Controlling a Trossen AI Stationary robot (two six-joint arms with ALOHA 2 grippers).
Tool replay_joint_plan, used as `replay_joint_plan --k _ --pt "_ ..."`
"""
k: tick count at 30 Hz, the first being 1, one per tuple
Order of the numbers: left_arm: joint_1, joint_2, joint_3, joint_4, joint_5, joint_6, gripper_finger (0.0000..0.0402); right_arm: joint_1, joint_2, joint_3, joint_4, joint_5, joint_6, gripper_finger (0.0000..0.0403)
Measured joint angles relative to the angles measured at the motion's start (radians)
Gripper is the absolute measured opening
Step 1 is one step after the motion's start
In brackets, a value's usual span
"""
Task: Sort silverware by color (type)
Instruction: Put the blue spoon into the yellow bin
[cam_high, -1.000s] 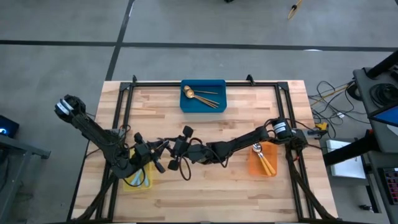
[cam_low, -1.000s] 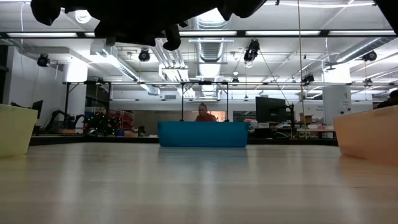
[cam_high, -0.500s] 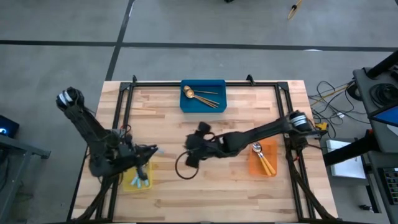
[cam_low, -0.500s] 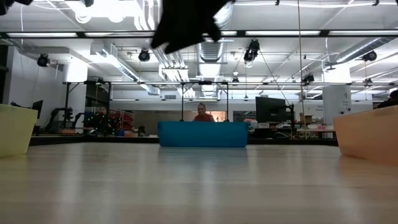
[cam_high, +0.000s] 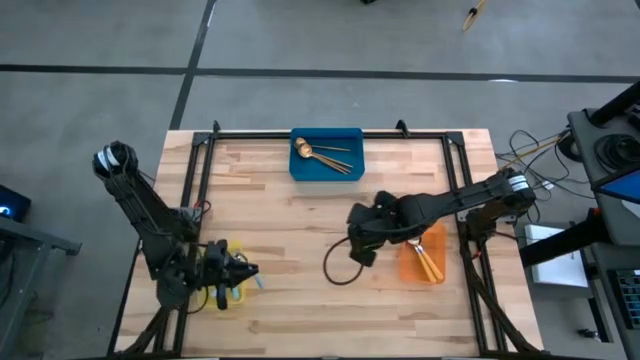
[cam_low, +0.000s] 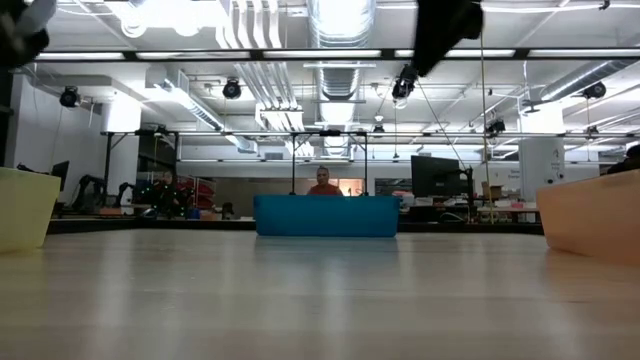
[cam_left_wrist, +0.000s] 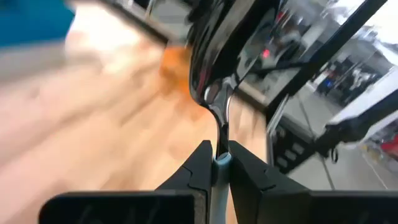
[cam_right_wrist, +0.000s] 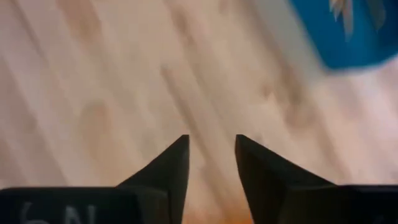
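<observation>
My left gripper (cam_high: 247, 272) hangs over the yellow bin (cam_high: 215, 296) at the table's near left. It is shut on a spoon (cam_left_wrist: 214, 74) with a silver bowl and a light-blue handle. My right gripper (cam_high: 358, 243) stands open over bare wood right of the table's middle, next to the orange bin (cam_high: 436, 262); nothing is between its fingers (cam_right_wrist: 171, 163). Orange-handled spoons (cam_high: 425, 255) lie in the orange bin. Gold spoons (cam_high: 320, 155) lie in the blue bin (cam_high: 326, 168) at the far edge. My left gripper pinches the spoon between its two fingers at the top of the light-blue handle (cam_left_wrist: 219, 164), just below the silver neck. The spoon lies across the fingers, its bowl on the wrist camera's side and its handle out past the fingertips. The spoon is lifted clear.
A black metal frame (cam_high: 330, 133) runs around the table's edges. A dark cable loop (cam_high: 340, 268) hangs under my right arm. The low view shows the blue bin (cam_low: 326, 215) at the far middle, the yellow bin (cam_low: 22, 208) at left and the orange bin (cam_low: 592, 215) at right.
The two grippers stood close together at the table's middle a second ago. My left gripper has swung toward the near left, over the yellow bin, and has turned about. My right gripper has drawn back toward the right edge.
</observation>
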Motion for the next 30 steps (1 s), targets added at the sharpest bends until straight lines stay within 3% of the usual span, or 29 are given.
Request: replay_joint_plan --k 4,8,14,20,30 --pt "0.0 0.002 0.0 -0.162 0.066 -0.207 0.0016 0.01 -0.018 -0.03 -0.136 -0.121 0.076 0.0069" --pt "0.0 -0.001 0.0 -0.268 0.13 -0.321 0.0016 0.042 -0.023 -0.083 -0.235 -0.21 0.14 0.0018" --pt "0.0 -0.007 0.0 -0.318 0.153 -0.369 0.0016 0.096 -0.044 -0.228 -0.245 -0.351 0.224 0.0009" --pt "0.0 -0.009 0.0 -0.324 0.152 -0.368 0.0016 0.135 -0.115 -0.413 -0.22 -0.374 0.321 0.0008" --pt "0.0 -0.022 0.0 -0.337 0.153 -0.383 0.0016 0.137 -0.348 -0.682 0.0 -0.322 0.468 0.0008"
